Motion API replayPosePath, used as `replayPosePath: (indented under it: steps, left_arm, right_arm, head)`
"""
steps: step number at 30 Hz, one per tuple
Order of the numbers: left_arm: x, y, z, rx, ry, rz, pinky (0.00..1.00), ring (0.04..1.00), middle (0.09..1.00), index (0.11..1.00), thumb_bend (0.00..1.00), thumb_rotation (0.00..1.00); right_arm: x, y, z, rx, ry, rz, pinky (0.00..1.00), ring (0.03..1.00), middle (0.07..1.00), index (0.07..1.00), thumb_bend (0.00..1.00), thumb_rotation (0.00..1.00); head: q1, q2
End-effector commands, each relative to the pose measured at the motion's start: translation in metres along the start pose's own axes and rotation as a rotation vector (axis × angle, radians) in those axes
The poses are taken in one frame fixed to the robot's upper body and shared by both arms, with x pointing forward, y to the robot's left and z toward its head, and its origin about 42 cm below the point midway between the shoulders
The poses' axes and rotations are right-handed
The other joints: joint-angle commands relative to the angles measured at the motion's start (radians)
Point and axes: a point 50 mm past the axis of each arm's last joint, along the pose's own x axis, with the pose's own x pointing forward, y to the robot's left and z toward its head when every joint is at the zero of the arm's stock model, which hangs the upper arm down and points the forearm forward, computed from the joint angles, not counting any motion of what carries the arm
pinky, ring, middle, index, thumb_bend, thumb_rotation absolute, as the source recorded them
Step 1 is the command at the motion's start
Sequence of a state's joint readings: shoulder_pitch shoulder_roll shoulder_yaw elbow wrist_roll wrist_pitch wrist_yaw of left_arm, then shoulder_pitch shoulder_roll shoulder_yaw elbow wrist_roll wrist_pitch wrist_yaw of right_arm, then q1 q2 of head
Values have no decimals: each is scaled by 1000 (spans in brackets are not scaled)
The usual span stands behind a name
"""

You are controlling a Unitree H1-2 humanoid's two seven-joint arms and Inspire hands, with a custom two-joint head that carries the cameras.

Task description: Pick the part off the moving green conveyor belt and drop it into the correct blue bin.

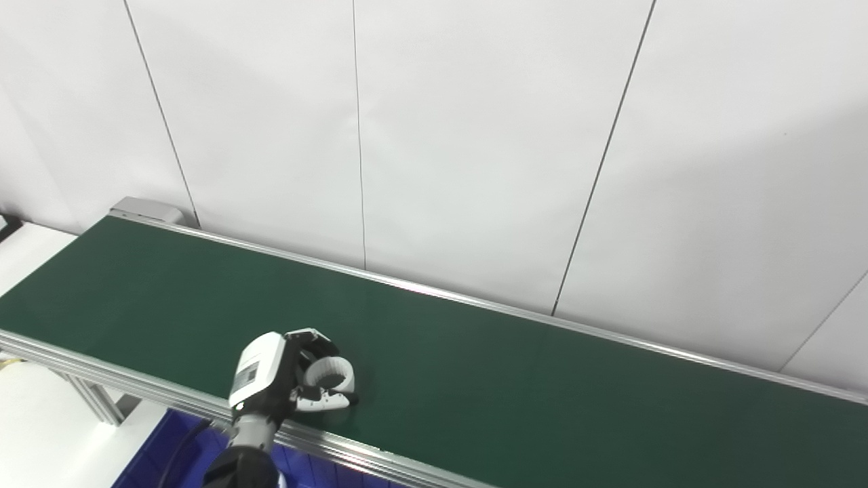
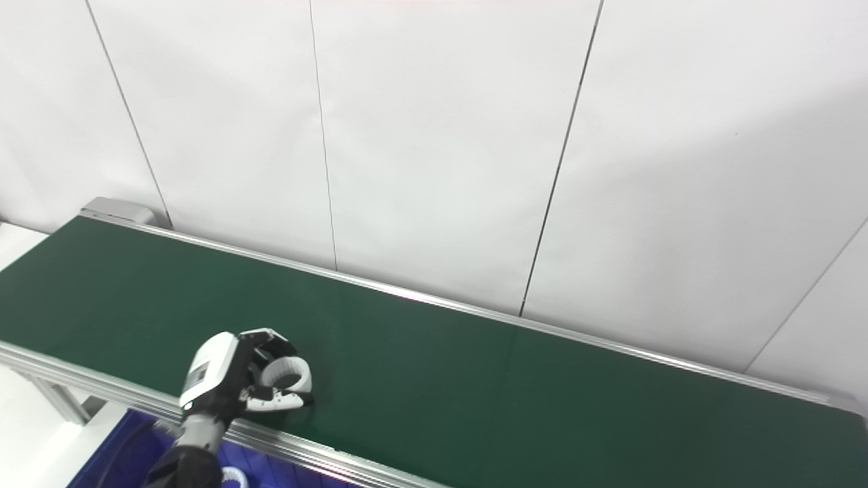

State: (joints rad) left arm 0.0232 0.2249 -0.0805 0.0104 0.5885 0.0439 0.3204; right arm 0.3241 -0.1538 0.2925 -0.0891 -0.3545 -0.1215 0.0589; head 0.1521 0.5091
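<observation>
Part: a white ring point(image 1: 330, 371), seemingly light, stiff plastic.
Hold: my left hand point(image 1: 285, 379) curled around its rim.
Belt point(image 1: 475, 366): smooth.

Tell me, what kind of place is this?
Probably a factory-style sorting station: a long green conveyor belt, a blue bin below its near rail, and the robot's left hand around a white ring part.

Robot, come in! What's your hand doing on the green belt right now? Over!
Left hand closed around white ring part at belt's near edge. Right hand out of view. Blue bin below; nothing blocking.
</observation>
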Motion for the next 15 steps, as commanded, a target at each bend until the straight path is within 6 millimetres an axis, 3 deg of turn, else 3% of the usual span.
replayPosePath:
  steps: [1,2,6,8,15]
  left_arm:
    - [-2,17,19,-58,-133,86,186,352,440,518,489,0]
    - [-8,20,21,-72,-159,95,185,350,438,518,489,0]
    - [-32,28,24,-129,-237,99,192,356,435,518,490,0]
    - [-39,30,23,-164,-248,88,198,357,438,520,490,0]
    - [-59,25,18,-273,-232,7,313,407,481,511,495,0]
  right_arm:
    - [0,-1,16,8,-95,-28,683,800,833,838,964,133]
    - [-1,-1,17,10,-98,-29,679,796,835,836,967,119]
    - [-3,2,28,11,-112,-33,684,793,836,833,984,87]
    - [-4,2,32,5,-113,-34,685,794,838,833,995,81]
    - [-6,5,40,1,-104,-42,706,806,850,852,984,155]
  head:
    - [-35,26]
    - [-35,26]
    - [-163,107]
    - [-194,121]
    - [-217,178]
